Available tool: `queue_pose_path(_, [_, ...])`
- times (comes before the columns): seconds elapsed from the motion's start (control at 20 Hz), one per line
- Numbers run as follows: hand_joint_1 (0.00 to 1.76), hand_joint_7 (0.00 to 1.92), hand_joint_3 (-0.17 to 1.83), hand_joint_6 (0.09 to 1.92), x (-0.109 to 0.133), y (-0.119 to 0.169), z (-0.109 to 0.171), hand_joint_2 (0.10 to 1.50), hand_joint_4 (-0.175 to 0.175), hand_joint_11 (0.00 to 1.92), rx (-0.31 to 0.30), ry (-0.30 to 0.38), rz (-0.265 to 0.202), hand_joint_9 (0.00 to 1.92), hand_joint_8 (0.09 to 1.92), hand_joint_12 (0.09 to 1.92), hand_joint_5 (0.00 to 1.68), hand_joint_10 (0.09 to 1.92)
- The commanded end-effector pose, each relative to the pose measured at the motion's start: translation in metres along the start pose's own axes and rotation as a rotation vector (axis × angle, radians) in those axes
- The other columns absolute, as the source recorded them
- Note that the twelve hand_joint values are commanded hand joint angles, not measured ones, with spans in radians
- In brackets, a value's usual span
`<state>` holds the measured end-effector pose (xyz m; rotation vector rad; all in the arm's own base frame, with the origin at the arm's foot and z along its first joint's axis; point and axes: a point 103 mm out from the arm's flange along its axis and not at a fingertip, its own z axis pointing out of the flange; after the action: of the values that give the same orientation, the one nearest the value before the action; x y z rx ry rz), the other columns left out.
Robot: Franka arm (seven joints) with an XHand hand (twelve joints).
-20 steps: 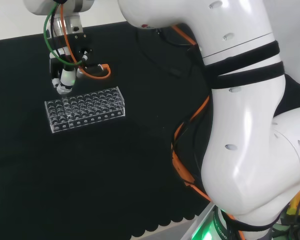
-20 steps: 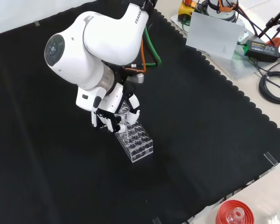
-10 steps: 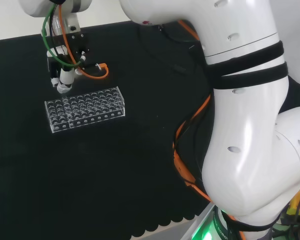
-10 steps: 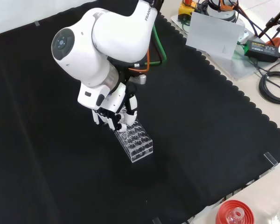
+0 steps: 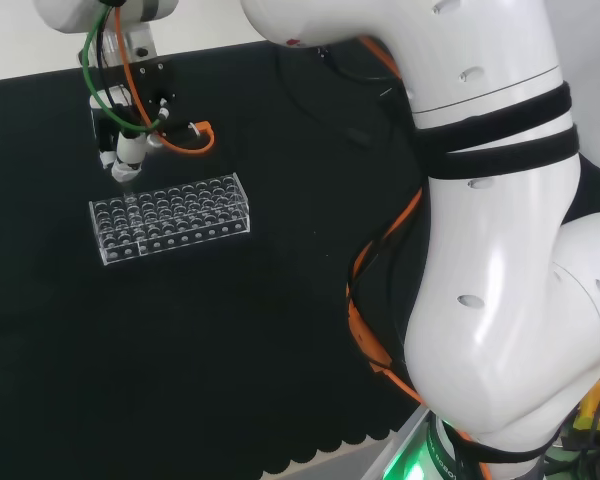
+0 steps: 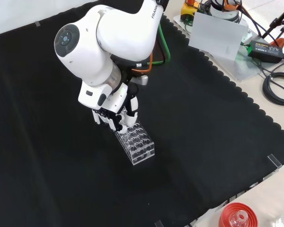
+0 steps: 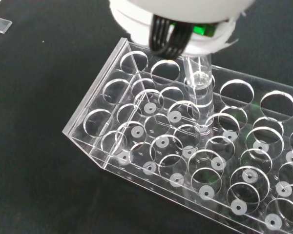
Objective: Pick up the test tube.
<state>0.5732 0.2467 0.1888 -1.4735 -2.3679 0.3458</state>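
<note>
Test tube [image 7: 199, 90]: clear, upright, centre-top of the wrist view, lower end inside the rack's holes
Hand [image 6: 114, 115]: fingers curled round the tube's top
Rack [image 5: 170, 216]: clear plastic, upper left of the head view, on black cloth [image 5: 230, 360]

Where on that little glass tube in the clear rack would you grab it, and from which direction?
Best by its upper end, from straight above. The test tube stands upright in a hole of the clear rack, so only its top pokes out; the lower part sits among the rack's holes and walls. The hand is already over that end of the rack.
</note>
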Motion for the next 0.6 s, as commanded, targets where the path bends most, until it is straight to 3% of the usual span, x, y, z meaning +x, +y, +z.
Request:
queue_pose_path(0.05, [1.43, 1.73, 0.53, 0.44, -0.001, -0.003, -0.008, 0.67, -0.175, 1.01, -0.014, -0.008, -0.003, 1.37, 0.56, 1.16, 1.36, 0.47])
queue_pose_path(0.6, [1.44, 1.78, 0.6, 0.39, -0.006, -0.014, -0.027, 0.62, -0.175, 1.05, -0.041, -0.013, -0.005, 1.41, 0.48, 1.16, 1.39, 0.43])
